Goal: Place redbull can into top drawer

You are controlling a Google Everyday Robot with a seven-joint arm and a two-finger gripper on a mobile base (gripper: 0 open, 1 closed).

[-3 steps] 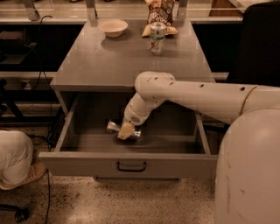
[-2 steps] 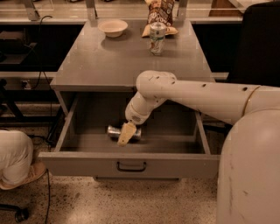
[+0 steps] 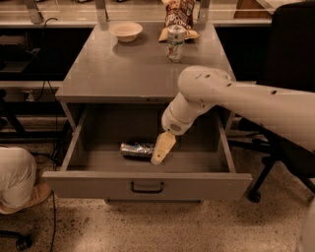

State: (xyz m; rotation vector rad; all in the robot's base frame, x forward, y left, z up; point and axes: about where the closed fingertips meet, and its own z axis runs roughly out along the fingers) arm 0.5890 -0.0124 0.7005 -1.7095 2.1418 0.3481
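Observation:
The redbull can (image 3: 136, 149) lies on its side on the floor of the open top drawer (image 3: 88, 185), left of centre. My gripper (image 3: 160, 152) hangs inside the drawer just to the right of the can's end, a little above the drawer floor. It looks open and holds nothing. One cream finger (image 3: 163, 146) shows and covers the can's right end. My white arm (image 3: 231, 96) reaches in from the right, over the drawer's right side.
On the grey cabinet top (image 3: 138, 69) stand a white bowl (image 3: 126, 30), an upright drink can (image 3: 175, 43) and a snack bag (image 3: 180, 14). A person's leg and shoe (image 3: 17, 179) are at the left by the drawer corner. A black chair (image 3: 288, 88) is at the right.
The gripper has let go of the can and drawn back up and to the right. The can now lies alone on the drawer floor.

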